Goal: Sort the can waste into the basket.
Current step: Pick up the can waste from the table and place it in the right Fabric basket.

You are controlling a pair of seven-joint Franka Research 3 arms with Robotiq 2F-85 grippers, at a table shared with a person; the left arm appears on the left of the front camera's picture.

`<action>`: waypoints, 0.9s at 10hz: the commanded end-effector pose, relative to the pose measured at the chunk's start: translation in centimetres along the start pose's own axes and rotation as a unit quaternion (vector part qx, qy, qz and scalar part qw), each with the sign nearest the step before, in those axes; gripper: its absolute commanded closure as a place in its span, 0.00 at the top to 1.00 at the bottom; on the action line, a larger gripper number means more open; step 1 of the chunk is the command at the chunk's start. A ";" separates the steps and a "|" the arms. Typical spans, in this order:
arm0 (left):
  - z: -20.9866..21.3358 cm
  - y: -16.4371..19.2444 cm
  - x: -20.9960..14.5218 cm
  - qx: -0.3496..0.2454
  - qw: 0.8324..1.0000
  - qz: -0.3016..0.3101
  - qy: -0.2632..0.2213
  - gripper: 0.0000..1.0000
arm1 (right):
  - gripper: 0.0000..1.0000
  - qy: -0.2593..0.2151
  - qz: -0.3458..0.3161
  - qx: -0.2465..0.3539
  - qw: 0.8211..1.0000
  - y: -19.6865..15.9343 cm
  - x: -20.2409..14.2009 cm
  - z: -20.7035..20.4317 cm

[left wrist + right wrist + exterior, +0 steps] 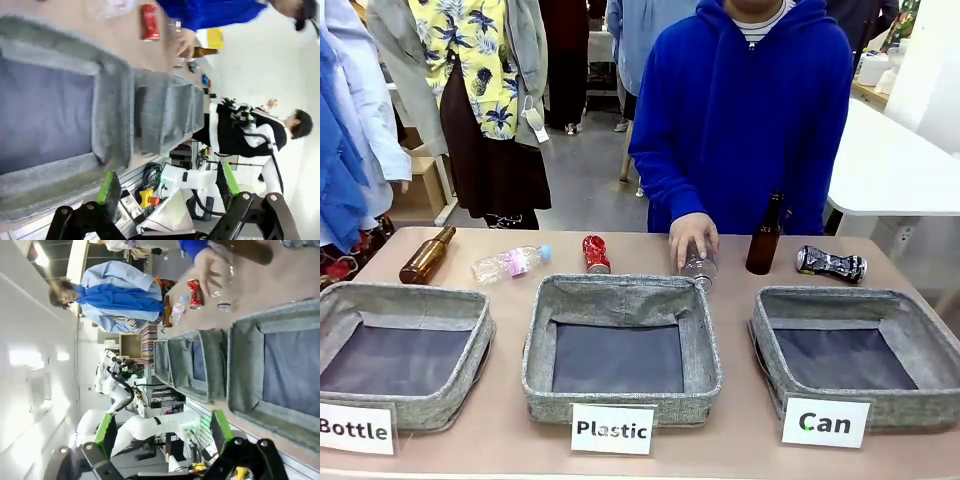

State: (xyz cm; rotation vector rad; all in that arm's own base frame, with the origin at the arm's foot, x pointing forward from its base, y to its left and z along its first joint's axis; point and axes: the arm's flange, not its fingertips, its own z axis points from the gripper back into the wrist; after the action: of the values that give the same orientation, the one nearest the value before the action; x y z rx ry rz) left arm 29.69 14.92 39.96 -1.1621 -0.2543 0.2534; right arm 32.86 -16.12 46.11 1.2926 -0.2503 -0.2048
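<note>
Both cans sit outside the bins, no grasp yet. Left gripper [168,184] and right gripper [162,427] both spread wide, nothing between the pads. The black crushed metal can with silver ends [831,263] lies on its side near the table's far right corner, just behind the far rim of the square grey fabric basket labelled "Can" [910,408], which sits at the near right corner. The shiny red crushed can [596,254] lies by the far edge near the middle. Likely best to take the black can first with the right arm: come down from above, close across its flattened middle, lift clear of the rim, and release low over the dark bottom. Mind the upright brown glass bottle [765,235] nearby and the person's hand [692,235] resting on a clear plastic bottle [700,268].
</note>
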 end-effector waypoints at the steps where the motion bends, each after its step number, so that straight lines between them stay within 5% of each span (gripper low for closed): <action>1: 0.5 -2.1 -0.4 -0.025 0.999 -0.041 -0.001 1.00 | 1.00 -0.003 0.019 -0.028 0.999 1.3 -1.0 0.9; 7: 0.5 -2.4 -0.5 -0.013 0.999 -0.030 0.003 1.00 | 1.00 -0.003 0.019 -0.028 0.999 1.3 -1.0 0.9; 9: -4.5 -8.2 1.6 0.107 0.989 -0.084 0.051 1.00 | 1.00 -0.003 0.019 -0.028 0.999 1.3 -1.0 0.9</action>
State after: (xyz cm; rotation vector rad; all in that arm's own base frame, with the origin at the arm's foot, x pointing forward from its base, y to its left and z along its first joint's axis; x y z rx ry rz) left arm 30.97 11.42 43.82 -1.0648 -0.2660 0.1281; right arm 31.80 -16.21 47.44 1.2325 -0.2614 -0.2080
